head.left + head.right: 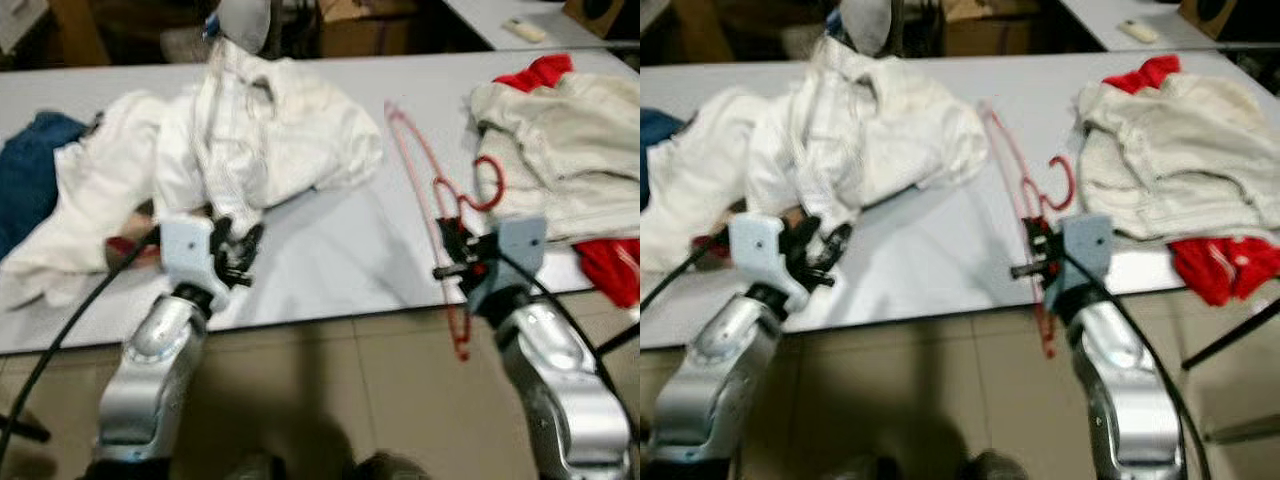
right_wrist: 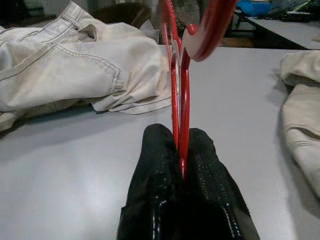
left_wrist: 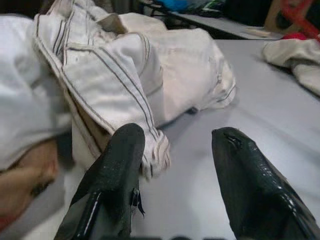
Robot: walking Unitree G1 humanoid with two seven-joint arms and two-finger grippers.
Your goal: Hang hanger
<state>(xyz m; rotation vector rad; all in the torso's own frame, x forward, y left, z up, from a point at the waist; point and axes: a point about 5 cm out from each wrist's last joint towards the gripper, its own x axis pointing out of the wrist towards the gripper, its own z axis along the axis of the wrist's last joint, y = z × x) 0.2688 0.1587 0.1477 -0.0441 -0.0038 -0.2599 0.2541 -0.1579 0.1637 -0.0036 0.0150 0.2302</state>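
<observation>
1. A blue cloth (image 1: pixel 28 170) lay at the far left end of the white table (image 1: pixel 330 250), partly under the pale clothes beside it.
2. A heap of white clothes (image 1: pixel 240 140) covered the left half of the table, with a striped hem hanging toward the near edge.
3. The left gripper (image 1: pixel 235 255) stood at the near edge of the table, just at the foot of that heap. Its fingers (image 3: pixel 115 165) were apart, and a fold of the striped cloth lay against one of them; nothing was caught between them.
4. Bare tabletop ran between the two arms.
5. The red hanger (image 1: pixel 430 200) was right of centre. It stood edge-on, its lower end hanging past the table's near edge and its hook (image 1: pixel 488 185) curling toward the right-hand pile.
6. The right gripper (image 1: pixel 455 262) was clamped on the hanger, its fingers (image 2: pixel 160 165) pressed together on the thin red wires.
7. A beige garment (image 1: pixel 560 140) lay on the right end of the table, with red cloth (image 1: pixel 610 265) showing under its near side and behind it.
</observation>
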